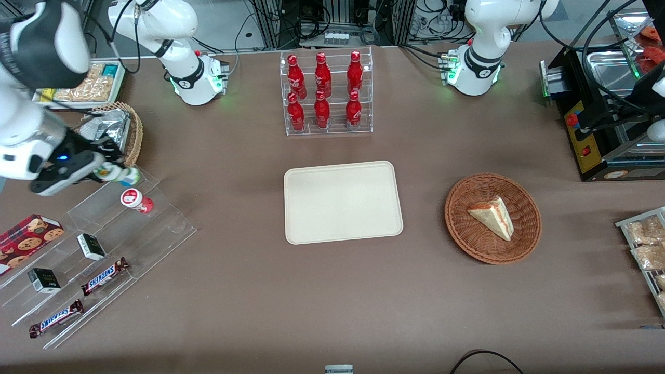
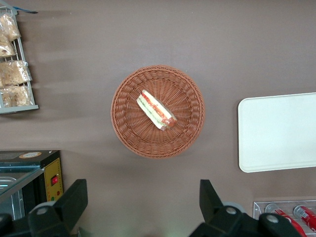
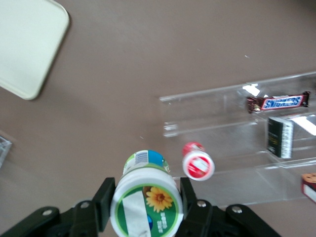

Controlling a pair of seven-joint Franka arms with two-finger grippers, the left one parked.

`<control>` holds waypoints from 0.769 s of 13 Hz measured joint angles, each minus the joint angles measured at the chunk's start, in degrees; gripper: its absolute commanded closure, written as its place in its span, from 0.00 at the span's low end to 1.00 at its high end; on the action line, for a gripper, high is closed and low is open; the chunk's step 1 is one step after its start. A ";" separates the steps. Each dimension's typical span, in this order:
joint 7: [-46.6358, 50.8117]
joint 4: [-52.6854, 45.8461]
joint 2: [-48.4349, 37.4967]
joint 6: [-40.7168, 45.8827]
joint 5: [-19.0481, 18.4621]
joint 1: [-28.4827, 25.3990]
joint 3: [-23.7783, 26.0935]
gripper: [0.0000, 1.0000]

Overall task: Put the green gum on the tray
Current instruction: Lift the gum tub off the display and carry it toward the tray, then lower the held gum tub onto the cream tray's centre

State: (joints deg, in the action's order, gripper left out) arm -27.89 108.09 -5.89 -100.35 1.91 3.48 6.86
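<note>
The green gum [image 3: 145, 200], a small canister with a white lid, a green mark and a green-and-blue label, sits between the fingers of my right gripper [image 3: 146, 202], which is shut on it. In the front view the gripper [image 1: 111, 171] holds the gum [image 1: 122, 174] above the top step of the clear acrylic stand [image 1: 104, 249], at the working arm's end of the table. The red gum canister [image 1: 136, 200] stands on the stand just nearer the camera; it also shows in the right wrist view [image 3: 198, 161]. The beige tray [image 1: 343, 201] lies flat at the table's middle, empty.
The stand holds two Snickers bars [image 1: 104, 275], two small dark boxes [image 1: 91, 246] and a cookie box [image 1: 26, 236]. A wicker basket with foil packets [image 1: 117, 130] is beside the gripper. A rack of red bottles [image 1: 324, 93] and a basket with a sandwich [image 1: 492, 217] are near the tray.
</note>
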 measured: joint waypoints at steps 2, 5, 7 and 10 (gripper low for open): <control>9.25 -0.90 0.80 0.03 0.01 -4.39 1.76 1.00; 23.47 -3.34 4.54 0.02 0.01 -12.13 2.67 1.00; 33.44 -6.76 9.34 -0.12 0.01 -17.60 2.74 1.00; 46.66 -12.00 17.55 -2.77 -0.02 -24.78 2.74 1.00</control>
State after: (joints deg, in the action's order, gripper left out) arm 18.77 96.09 11.66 -103.12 1.88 -21.30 9.61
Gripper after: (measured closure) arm 0.414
